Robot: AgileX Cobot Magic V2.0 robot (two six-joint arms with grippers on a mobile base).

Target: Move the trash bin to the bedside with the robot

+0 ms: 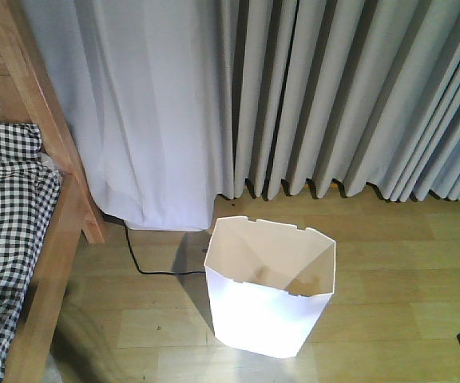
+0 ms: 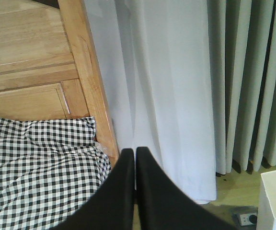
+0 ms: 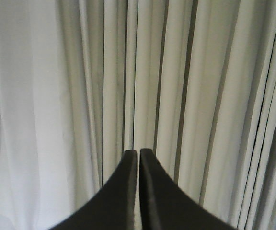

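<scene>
Right up against my left wrist camera, the left gripper has its two black fingers pressed together with nothing between them, pointing at the corner of the bed. On the right wrist view I see the right gripper the same way, fingers closed on nothing, facing only curtain folds. From the front camera, the trash bin stands upright on the wooden floor, apart from the bed, with a strip of bare floor between them. To its left is the bed frame, light-brown wood, with checked bedding on it. A black cable lies on the floor between bed and bin. Behind everything, the pale curtain hangs down to the floor.
</scene>
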